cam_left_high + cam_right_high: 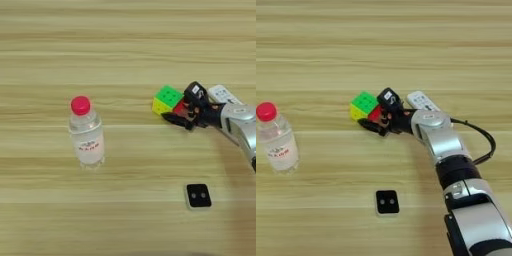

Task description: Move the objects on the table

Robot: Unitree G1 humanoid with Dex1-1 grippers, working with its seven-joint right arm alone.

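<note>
Tool: the tool (376, 116) sits at the right side of the cube, its two black fingers spread apart, one above the cube's red face and one low along the table below it; whether they already press on the cube cannot be told.
Arm: the silver forearm (438, 135) enters from the bottom right corner of the table and slants up toward the middle.
Cube: the green-and-yellow puzzle cube (167, 99) rests on the table (125, 45) near its middle, right of centre, green face up, yellow face toward the near edge.
Key relation: the cube lies directly to the left of the tool, in line with the forearm's reach, so a closing of the fingers would likely catch its right-hand side.
Remote: the white remote control (422, 101) lies just behind the wrist, toward the far edge, long axis slanted.
Bottle: the clear plastic bottle with red cap (86, 133) stands upright, well apart toward the left edge.
Black device: the small black square device (198, 195) lies flat near the near edge, apart from the arm.
Scissors: none visible.
</note>
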